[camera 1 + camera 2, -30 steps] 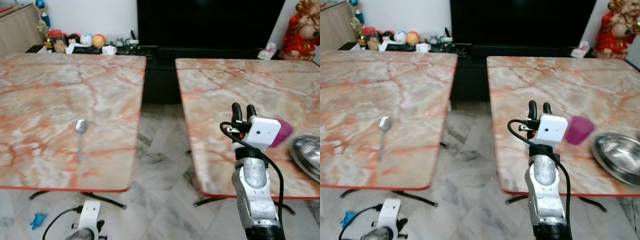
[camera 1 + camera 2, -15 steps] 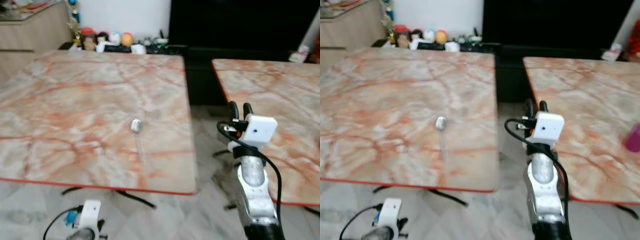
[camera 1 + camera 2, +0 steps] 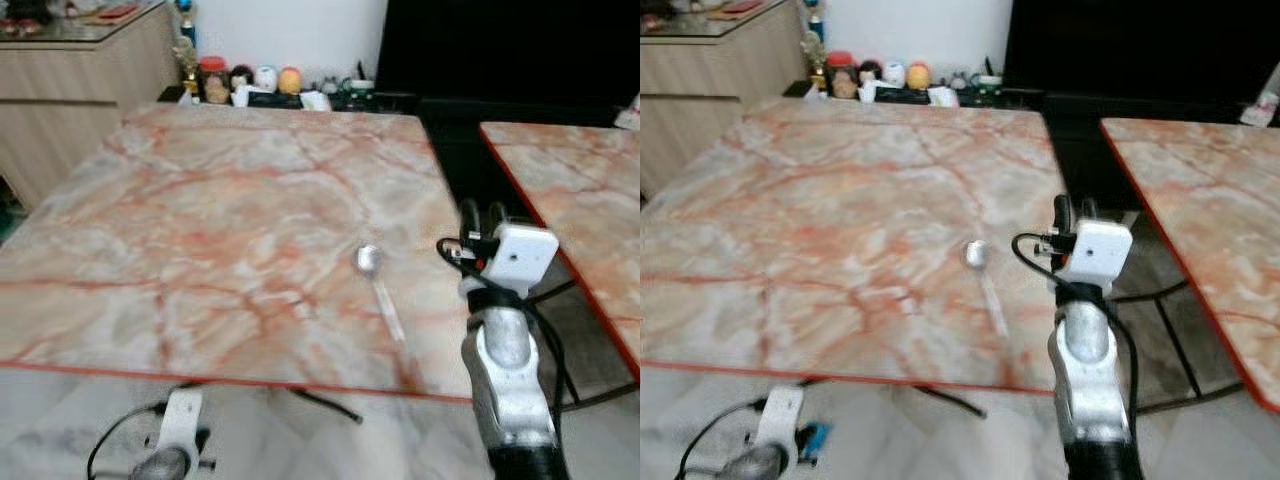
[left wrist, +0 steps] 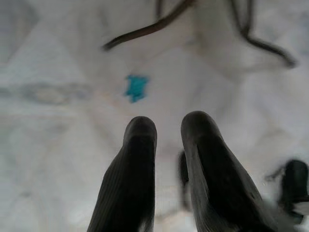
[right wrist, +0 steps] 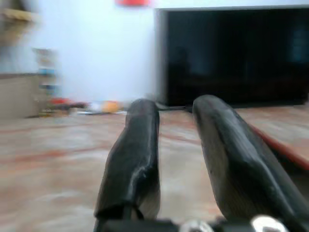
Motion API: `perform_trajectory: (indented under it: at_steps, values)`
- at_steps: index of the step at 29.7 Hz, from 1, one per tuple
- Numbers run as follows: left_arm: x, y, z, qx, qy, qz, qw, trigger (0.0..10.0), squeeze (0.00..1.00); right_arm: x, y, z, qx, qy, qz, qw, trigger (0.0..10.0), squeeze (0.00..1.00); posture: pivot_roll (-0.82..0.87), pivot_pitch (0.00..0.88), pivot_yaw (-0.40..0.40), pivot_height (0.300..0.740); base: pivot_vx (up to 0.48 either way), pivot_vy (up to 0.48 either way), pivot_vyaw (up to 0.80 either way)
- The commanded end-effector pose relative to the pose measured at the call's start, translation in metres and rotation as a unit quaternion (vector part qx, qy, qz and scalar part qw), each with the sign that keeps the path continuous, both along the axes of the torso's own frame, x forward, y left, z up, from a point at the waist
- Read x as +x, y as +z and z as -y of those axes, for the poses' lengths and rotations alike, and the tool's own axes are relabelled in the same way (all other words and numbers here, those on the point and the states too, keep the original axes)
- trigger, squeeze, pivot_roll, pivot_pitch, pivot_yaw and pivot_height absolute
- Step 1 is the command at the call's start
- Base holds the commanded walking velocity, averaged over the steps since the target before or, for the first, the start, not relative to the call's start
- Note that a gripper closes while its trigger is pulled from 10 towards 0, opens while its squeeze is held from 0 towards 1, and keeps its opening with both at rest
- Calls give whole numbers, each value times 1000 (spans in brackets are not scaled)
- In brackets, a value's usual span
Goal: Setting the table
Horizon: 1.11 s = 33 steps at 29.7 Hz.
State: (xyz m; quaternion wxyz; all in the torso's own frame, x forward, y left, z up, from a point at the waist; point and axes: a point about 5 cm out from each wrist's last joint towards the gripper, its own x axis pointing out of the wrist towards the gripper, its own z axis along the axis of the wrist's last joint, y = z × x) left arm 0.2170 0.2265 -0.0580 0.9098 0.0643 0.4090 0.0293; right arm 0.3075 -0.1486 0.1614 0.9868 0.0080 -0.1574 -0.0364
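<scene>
A metal spoon (image 3: pixel 379 288) lies on the marble left table (image 3: pixel 200 230), near its right front corner, bowl pointing away from me. My right gripper (image 3: pixel 482 210) is raised, pointing forward about level, just to the right of the spoon, over the table's right edge. Its two black fingers (image 5: pixel 140 145) stand a little apart with nothing between them. My left arm (image 3: pixel 175 440) hangs low in front of the table. In the left wrist view, the left gripper (image 4: pixel 168 128) points down at the marble floor, its fingers a narrow gap apart and holding nothing.
A second marble table (image 3: pixel 570 170) stands to the right across a narrow gap. Behind are a black TV (image 3: pixel 510 45), a low shelf of ornaments (image 3: pixel 250 80) and a wooden cabinet (image 3: pixel 80 60). Black table legs and a small blue object (image 4: pixel 136 87) are on the floor.
The camera has swung to the left: the left table and spoon now sit in the middle, and the purple cup and steel plate have gone from view. My right gripper keeps its pose.
</scene>
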Motion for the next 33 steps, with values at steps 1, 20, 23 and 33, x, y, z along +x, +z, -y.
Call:
perform_trajectory:
  at_steps: [1,20,23,33]
  values:
    - [-2,-3,6,-6,-4,-8,1000,10000,0,0,2,10,-5,-13,0,1000,10000,0,92,0,-37,740,0,446,0]
    - [2,0,8,-14,-11,3,1000,10000,0,1,-3,18,-2,-24,-18,1000,10000,0,94,0,-37,740,14,0,0]
    - [2,0,8,-13,-12,2,1000,10000,0,1,-4,17,-2,-23,-19,1000,10000,0,97,0,-36,740,318,0,0]
    - [2,0,8,-14,-14,2,1000,10000,0,1,-4,16,-1,-22,-22,1000,10000,0,98,0,-35,740,353,0,0]
